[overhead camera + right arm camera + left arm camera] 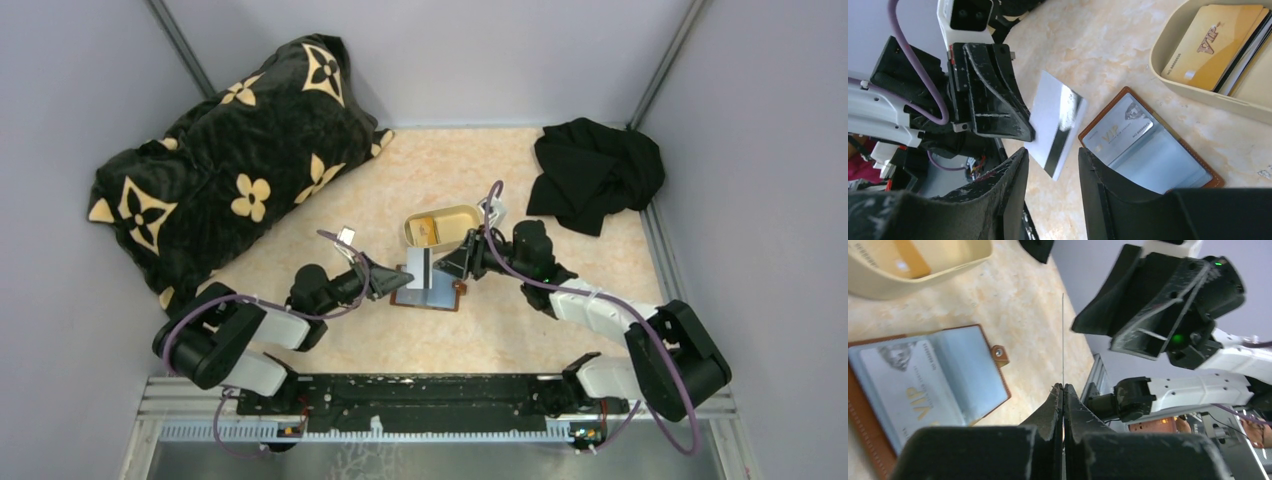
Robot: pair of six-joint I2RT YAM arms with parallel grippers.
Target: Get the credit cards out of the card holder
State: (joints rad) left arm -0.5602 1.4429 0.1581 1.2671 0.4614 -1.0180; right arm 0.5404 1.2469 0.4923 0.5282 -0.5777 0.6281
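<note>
The left gripper (1063,388) is clamped shut on a white card (1055,125), held up over the middle of the worktop. Its own camera catches that card only as a thin edge-on line, while the right wrist view shows its white face and dark stripe. The right gripper (1052,152) stands narrowly parted just short of the card's edge, not closed on it. The card holder (1168,160) lies open mid-worktop, with a silver card (1115,131) reading "VIP" inside. Just beyond it, toward the far edge, the tray (1168,82) holds a gold card (1213,45), also marked "VIP".
</note>
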